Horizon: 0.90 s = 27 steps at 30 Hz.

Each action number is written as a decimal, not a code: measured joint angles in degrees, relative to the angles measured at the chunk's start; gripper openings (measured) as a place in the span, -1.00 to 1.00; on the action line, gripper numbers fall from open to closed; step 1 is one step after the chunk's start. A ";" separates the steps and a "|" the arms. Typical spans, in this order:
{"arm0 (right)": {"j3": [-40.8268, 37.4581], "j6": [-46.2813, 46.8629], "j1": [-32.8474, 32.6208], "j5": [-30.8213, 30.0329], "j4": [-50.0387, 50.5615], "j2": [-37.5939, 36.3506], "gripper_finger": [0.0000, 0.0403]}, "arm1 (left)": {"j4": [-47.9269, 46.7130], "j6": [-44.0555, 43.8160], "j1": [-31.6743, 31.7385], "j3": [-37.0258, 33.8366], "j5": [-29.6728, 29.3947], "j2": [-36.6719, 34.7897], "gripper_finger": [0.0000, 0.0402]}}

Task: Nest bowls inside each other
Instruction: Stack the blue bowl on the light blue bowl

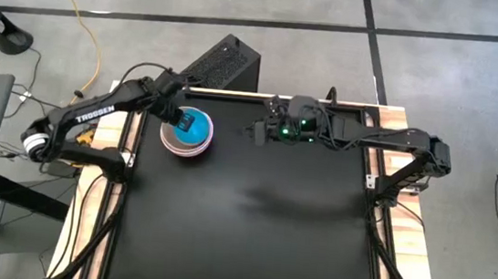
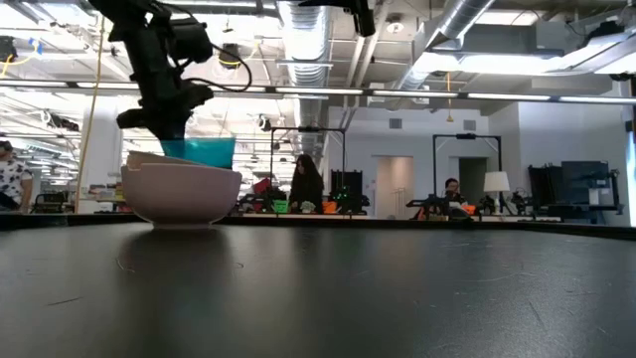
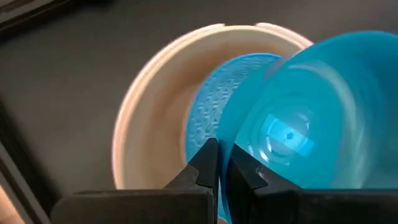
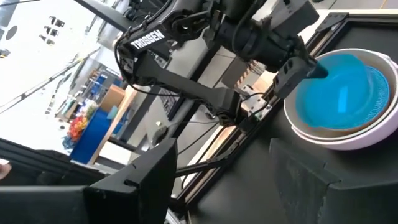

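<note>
A stack of nested bowls (image 1: 178,147) stands at the table's far left; its outer bowl (image 2: 184,191) is pale pinkish white. In the left wrist view a cream bowl (image 3: 152,124) holds a light blue bowl (image 3: 208,106). A teal-blue bowl (image 3: 311,118) sits tilted over the stack, its lower part below the stack's rim (image 2: 209,151). My left gripper (image 1: 180,117) is shut on it. I cannot tell whether it rests on the light blue bowl. My right gripper (image 1: 257,133) hangs open and bare, high over the table's far middle. My left gripper pinches the teal-blue bowl's rim (image 3: 231,134). One finger (image 3: 249,177) is inside the bowl and the other (image 3: 202,165) outside. The fingers come slanting down from above, from the table's left side (image 4: 314,68). The bowl hangs tilted in the hold.
The black table top (image 1: 250,222) stretches bare from the stack toward the near and right edges. A black box (image 1: 224,64) stands beyond the far edge. People and furniture show in the room behind the table.
</note>
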<state>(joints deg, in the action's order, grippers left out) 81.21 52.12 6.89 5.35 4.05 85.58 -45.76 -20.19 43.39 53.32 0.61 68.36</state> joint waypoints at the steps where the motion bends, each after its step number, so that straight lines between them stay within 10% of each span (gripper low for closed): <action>1: 0.00 -0.11 -0.26 -0.55 0.02 0.00 0.29 | 0.02 0.32 0.40 0.00 -0.20 0.42 -1.00; 27: 0.00 -1.60 -0.36 -2.65 0.24 0.00 0.29 | -1.39 6.23 1.34 1.08 -2.82 2.90 -0.59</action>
<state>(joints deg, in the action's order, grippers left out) 81.21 50.52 6.52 2.70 4.29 85.58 -47.14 -13.96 44.73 54.40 -2.21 71.26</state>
